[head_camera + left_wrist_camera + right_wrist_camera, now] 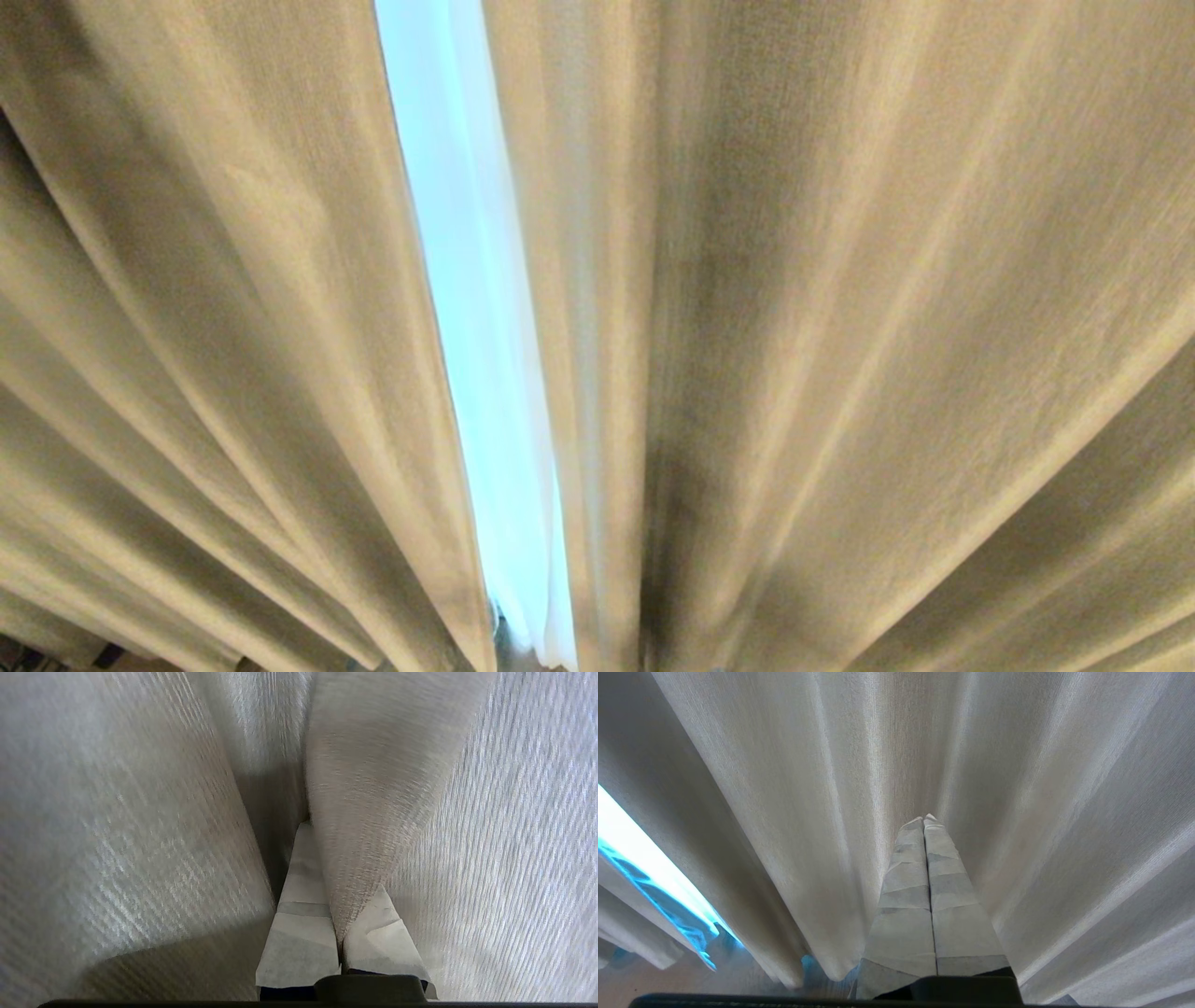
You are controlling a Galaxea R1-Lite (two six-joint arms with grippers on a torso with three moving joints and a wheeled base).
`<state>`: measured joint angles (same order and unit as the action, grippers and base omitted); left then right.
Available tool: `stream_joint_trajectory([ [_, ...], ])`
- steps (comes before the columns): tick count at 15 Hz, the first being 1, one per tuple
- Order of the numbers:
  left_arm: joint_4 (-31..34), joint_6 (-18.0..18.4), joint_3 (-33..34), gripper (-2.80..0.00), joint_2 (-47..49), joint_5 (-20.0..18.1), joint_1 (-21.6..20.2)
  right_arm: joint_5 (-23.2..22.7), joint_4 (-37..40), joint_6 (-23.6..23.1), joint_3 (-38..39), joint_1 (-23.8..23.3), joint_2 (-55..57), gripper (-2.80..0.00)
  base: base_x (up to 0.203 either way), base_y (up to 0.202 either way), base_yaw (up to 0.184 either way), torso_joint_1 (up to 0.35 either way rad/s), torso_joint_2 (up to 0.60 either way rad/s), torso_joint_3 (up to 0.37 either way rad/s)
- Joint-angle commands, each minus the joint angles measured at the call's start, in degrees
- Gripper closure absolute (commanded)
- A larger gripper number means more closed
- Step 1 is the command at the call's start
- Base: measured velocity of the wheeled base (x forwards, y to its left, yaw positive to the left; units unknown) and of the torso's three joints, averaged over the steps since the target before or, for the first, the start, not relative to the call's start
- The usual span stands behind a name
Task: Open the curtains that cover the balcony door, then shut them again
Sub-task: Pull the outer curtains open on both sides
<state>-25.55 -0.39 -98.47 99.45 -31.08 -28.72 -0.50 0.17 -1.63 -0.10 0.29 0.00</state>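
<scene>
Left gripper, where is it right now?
Not in the head view; the left wrist view shows the left gripper shut and pushed into the curtains, a fold of cloth draped over one of its fingers.

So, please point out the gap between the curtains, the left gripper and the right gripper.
gap between the curtains (476,308), head view, bright strip.
left gripper (314,828), left wrist view, fingertips, shut on a curtain fold.
right gripper (924,820), right wrist view, shut fingertips.

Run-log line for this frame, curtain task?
stage: opening | left gripper: shut on curtains fold | right gripper: shut, idle before drape | centre gap: narrow, bright
</scene>
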Motion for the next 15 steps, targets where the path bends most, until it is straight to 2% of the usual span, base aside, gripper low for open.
stream_joint_trajectory([
  [1, -0.10, -0.27, -3.86, 0.00, 5.23, -1.37, -2.91, -0.03, 0.01, -0.04, 0.01, -0.03, 0.00, 0.00, 0.000, 0.000, 0.000, 0.000, 0.00, 0.000],
  [5, 0.06, -0.37, -11.04, 0.00, 10.65, -7.41, -7.27, -0.03, 0.01, -0.04, 0.01, -0.02, 0.00, 0.00, 0.000, 0.000, 0.000, 0.000, 0.00, 0.000],
  [9, 0.11, -0.22, -14.78, 0.00, 14.17, -9.98, -10.61, -0.03, 0.01, -0.04, 0.01, -0.03, 0.00, 0.00, 0.000, 0.000, 0.000, 0.000, 0.00, 0.000],
  [15, -0.20, 0.04, -14.91, 0.00, 15.82, -11.36, -14.90, -0.03, 0.01, -0.04, 0.01, 0.06, 0.00, 0.00, 0.000, 0.000, 0.000, 0.000, 0.00, 0.000],
])
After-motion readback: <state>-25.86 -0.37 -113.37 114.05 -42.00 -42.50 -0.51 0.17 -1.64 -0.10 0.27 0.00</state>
